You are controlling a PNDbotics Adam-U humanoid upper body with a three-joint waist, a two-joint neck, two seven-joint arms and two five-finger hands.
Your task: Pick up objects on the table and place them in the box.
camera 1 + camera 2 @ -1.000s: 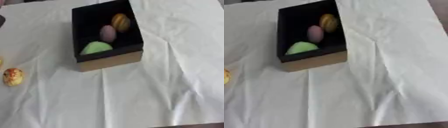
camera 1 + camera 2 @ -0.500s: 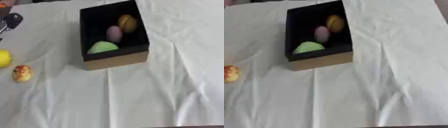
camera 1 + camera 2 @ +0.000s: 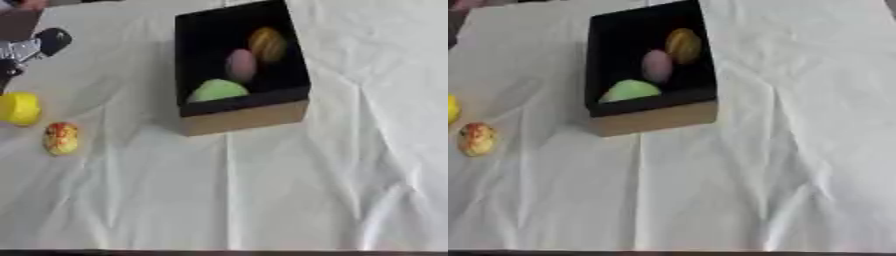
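Only a small part of the robot's left hand [image 3: 33,46] shows in the left eye view, at the far left edge: a dark rounded tip on a silver-grey segment, angled up and to the right, with another dark part just below it at the edge. Whether its fingers are spread or curled cannot be told from so little. It hangs above the white cloth [image 3: 262,190] and touches none of the objects. Just near of it lies a yellow round object [image 3: 18,108], and nearer still, slightly to the right, a yellow-and-red speckled object [image 3: 61,138]; the two sit close together but apart. Well to their right stands the box [image 3: 243,116], black inside with a tan cardboard front wall, set a little askew. Inside it are a green object [image 3: 218,90] against the near wall, a pink egg-shaped object [image 3: 241,64] just beyond it, and an orange-yellow object [image 3: 267,44] farther back to the right. The right hand does not appear.

In the right eye view no part of either hand shows. The box sits left of centre with the same three objects inside. The speckled object lies near the left edge, and only a sliver of the yellow one shows at that edge, just beyond it.
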